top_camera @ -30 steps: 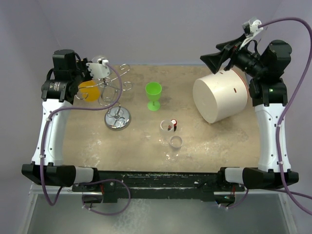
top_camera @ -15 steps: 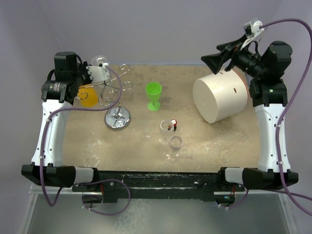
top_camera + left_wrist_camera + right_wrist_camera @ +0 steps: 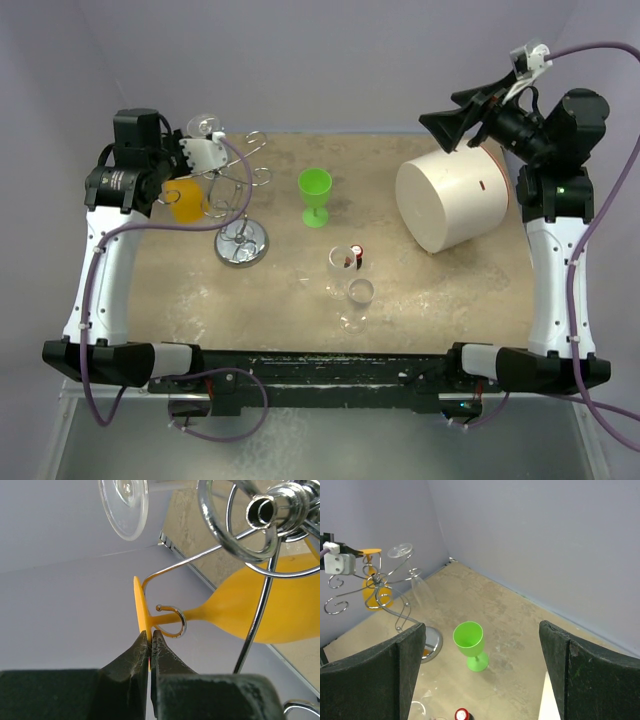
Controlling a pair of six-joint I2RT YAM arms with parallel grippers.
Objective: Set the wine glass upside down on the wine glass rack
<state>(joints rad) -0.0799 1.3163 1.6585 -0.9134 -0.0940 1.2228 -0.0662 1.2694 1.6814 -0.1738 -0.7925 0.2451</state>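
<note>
An orange wine glass (image 3: 185, 197) hangs upside down at the left side of the silver wine glass rack (image 3: 241, 243). In the left wrist view its stem sits inside a curled wire hook, with the bowl (image 3: 260, 615) to the right. My left gripper (image 3: 150, 635) is shut on the thin edge of the glass's round foot (image 3: 139, 602). It also shows in the top view (image 3: 185, 165), just left of the rack's arms. A clear glass (image 3: 125, 505) hangs on another arm. My right gripper (image 3: 440, 125) is open and empty, raised at the back right.
A green wine glass (image 3: 315, 190) stands upright mid-table and also shows in the right wrist view (image 3: 469, 640). Two clear glasses (image 3: 345, 262) (image 3: 359, 295) stand nearer the front. A big white cylinder (image 3: 450, 205) lies at the right, under the right gripper.
My left gripper has shifted slightly down with the orange glass, which now hangs more upright beside the rack. The right wrist has shifted a little.
</note>
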